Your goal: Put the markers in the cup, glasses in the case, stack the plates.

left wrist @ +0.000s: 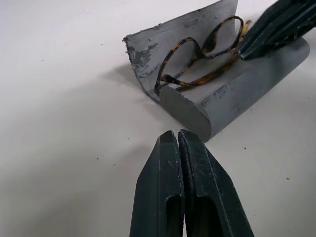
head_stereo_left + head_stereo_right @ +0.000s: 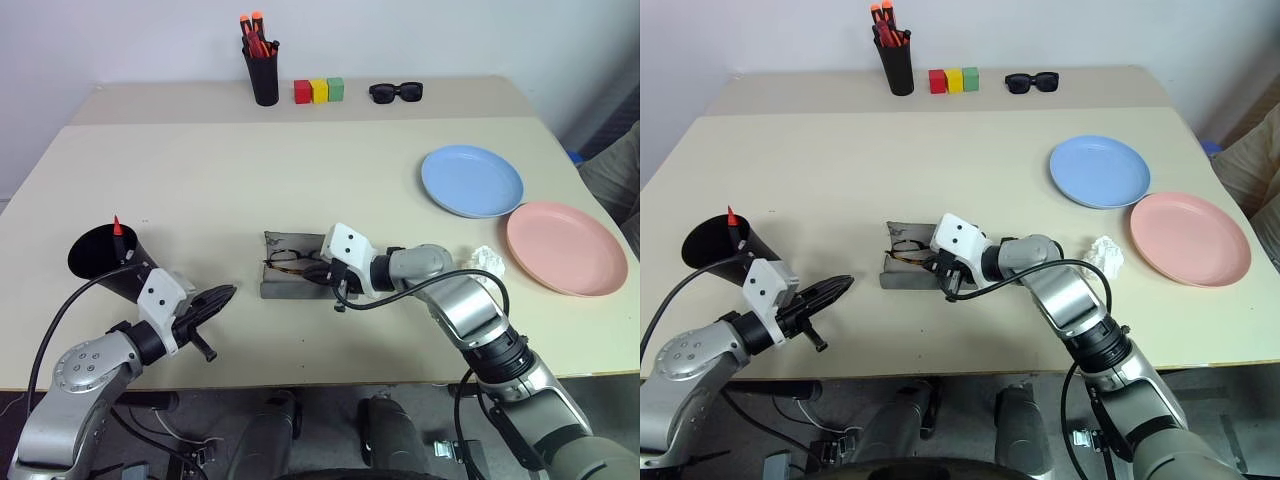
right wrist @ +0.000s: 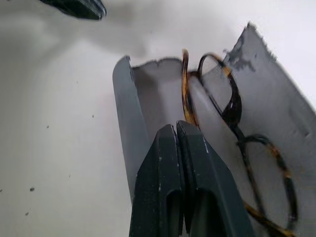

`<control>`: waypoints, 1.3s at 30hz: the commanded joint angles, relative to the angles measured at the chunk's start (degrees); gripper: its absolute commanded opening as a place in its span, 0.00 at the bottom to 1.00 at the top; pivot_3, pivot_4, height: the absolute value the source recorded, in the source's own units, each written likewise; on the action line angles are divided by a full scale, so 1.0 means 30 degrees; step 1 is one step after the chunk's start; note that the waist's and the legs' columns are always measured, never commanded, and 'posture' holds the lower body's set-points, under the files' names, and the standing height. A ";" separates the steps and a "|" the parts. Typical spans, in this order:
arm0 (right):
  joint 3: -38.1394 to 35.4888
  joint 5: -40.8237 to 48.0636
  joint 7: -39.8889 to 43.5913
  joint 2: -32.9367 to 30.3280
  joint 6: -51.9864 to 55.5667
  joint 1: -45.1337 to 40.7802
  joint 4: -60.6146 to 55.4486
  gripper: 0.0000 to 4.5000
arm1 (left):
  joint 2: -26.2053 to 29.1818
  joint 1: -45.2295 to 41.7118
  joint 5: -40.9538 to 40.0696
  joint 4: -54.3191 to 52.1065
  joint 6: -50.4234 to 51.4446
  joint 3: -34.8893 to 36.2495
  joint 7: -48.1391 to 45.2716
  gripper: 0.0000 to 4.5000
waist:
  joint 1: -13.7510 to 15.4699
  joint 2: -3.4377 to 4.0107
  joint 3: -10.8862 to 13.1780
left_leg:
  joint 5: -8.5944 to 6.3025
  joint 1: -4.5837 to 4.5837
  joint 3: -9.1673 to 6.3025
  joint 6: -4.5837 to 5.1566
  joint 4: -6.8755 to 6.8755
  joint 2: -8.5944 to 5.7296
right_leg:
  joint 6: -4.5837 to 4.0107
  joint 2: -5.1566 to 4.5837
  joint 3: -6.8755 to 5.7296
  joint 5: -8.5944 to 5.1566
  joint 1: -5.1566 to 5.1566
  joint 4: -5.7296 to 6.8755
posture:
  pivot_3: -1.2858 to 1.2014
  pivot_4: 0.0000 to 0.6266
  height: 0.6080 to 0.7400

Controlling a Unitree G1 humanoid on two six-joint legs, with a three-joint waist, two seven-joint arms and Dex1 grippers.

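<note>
Inside, tortoiseshell glasses [image 3: 237, 128] fill the open grey case [image 3: 129, 123].

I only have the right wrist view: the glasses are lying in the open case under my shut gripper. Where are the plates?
Observer: The light blue plate and the salmon pink plate lie side by side on the right of the table, not stacked.
Operator: And the cup?
Observer: The black cup sits at the near left, beside the left arm, with a red-tipped marker sticking out of it.
Operator: What is the left gripper doing?
Observer: The left gripper is shut and points toward the case from the left.
</note>
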 commanded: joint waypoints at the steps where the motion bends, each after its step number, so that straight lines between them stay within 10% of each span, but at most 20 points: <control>1: -0.0305 0.0443 0.0259 -0.0338 0.0020 -0.0092 -0.0962 0.01 | 0.0123 -0.0077 -0.0102 -0.0745 0.0064 0.0202 0.0069 0.01 | -0.0002 0.0000 0.0000 | 0.0000 0.0000 0.0000 0.0000 0.0000 0.0000 | 0.0000 -0.0001 0.0000 0.0000 0.0000 0.0001 | 0.52 0.24 1.00; 39: -0.0298 -0.1742 0.1280 -0.2258 -0.5987 0.0442 0.0243 0.01 | 0.0041 0.0180 -0.0118 -0.1290 0.0583 0.0305 0.0657 0.01 | -0.0007 0.0001 0.0001 | 0.0021 0.0001 0.0003 0.0034 -0.0003 0.0002 | 0.0000 0.0001 0.0001 0.0000 0.0005 0.0001 | 0.52 0.24 1.00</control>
